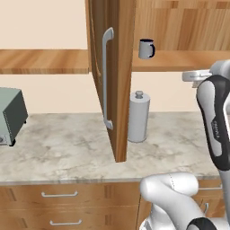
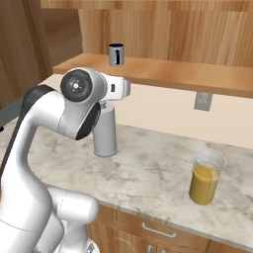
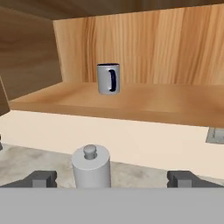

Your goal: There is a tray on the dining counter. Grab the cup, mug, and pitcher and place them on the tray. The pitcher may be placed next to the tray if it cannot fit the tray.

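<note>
The grey mug (image 3: 108,78) with its dark rim and handle stands upright on the wooden shelf (image 3: 144,103) inside the open cabinet; it shows too in the left base view (image 1: 146,48) and the right base view (image 2: 116,54). My gripper (image 3: 114,179) is open, its fingertips (image 3: 41,178) wide apart with nothing between them. It hovers below and in front of the mug, well short of it. The clear pitcher (image 2: 206,177) of orange liquid stands on the kitchen counter to the right. The cup, the tray and the dining counter are out of view.
A grey metal cylinder (image 3: 90,166) with a knob stands on the marbled counter (image 1: 63,148) ahead of and lower than the gripper. The open cabinet door (image 1: 112,81) juts out to the left. A toaster oven (image 1: 10,114) sits far left. A wall outlet (image 2: 202,101) is below the shelf.
</note>
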Motion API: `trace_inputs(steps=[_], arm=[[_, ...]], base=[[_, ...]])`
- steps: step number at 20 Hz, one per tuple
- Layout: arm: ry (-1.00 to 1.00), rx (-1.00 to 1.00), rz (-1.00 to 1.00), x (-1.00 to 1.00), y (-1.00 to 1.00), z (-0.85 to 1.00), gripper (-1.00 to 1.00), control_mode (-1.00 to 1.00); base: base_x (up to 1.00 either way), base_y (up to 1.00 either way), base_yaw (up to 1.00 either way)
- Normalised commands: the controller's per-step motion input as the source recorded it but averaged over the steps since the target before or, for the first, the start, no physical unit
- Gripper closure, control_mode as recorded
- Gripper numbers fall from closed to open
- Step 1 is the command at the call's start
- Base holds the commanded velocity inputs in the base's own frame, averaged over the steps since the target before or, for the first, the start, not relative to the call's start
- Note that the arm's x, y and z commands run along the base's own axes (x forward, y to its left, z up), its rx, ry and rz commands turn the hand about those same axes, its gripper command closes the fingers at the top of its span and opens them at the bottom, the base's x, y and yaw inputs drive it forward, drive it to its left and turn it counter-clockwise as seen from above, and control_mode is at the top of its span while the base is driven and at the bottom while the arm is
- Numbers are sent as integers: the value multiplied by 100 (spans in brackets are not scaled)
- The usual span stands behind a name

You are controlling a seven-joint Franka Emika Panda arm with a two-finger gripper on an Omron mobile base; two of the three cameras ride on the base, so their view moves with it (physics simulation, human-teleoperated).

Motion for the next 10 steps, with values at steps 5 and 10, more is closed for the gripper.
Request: trace_inputs(steps=[5, 10], arm=[[4, 0, 1, 0, 7, 35, -100, -100], [1, -3, 0, 0, 17, 6, -100, -100]], base=[[0, 0, 0], [0, 0, 0]])
